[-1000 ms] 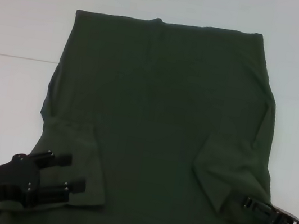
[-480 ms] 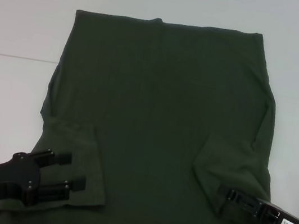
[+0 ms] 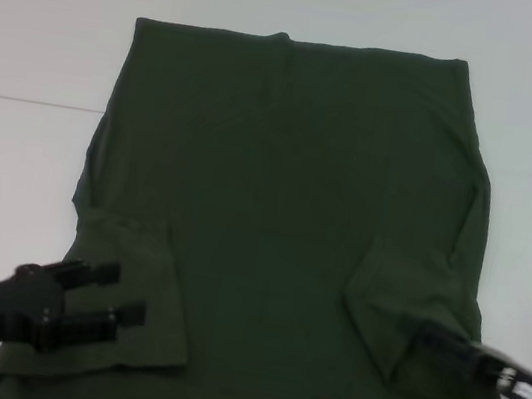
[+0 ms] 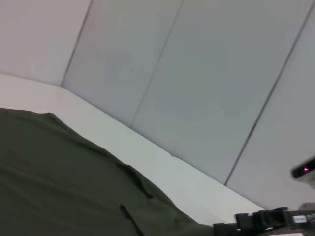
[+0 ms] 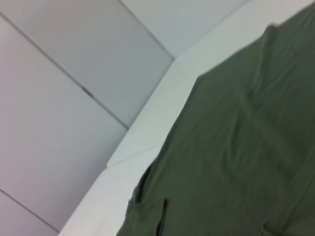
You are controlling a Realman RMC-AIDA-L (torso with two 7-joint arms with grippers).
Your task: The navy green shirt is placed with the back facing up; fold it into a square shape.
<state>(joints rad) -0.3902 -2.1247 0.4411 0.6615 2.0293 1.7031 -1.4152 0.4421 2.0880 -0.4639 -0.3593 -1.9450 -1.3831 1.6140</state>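
Note:
The navy green shirt (image 3: 283, 222) lies flat on the white table, with both short sleeves folded inward near its close end. My left gripper (image 3: 121, 296) is open and hovers over the folded left sleeve (image 3: 147, 282) at the near left. Nothing sits between its fingers (image 3: 102, 273). My right gripper (image 3: 417, 333) appears edge-on over the folded right sleeve (image 3: 397, 301) at the near right. In the left wrist view the shirt (image 4: 59, 182) fills the lower part, with the right gripper (image 4: 261, 221) farther off. The right wrist view shows the shirt (image 5: 236, 162) on the table.
The white table (image 3: 38, 42) extends around the shirt on the left, right and far sides. A seam in the tabletop (image 3: 28, 101) runs across at the left. Grey wall panels (image 4: 197, 73) stand behind the table.
My right gripper has moved inward over the folded right sleeve and risen slightly. My left gripper has shifted a little and tilted, still open. The shirt lies as before.

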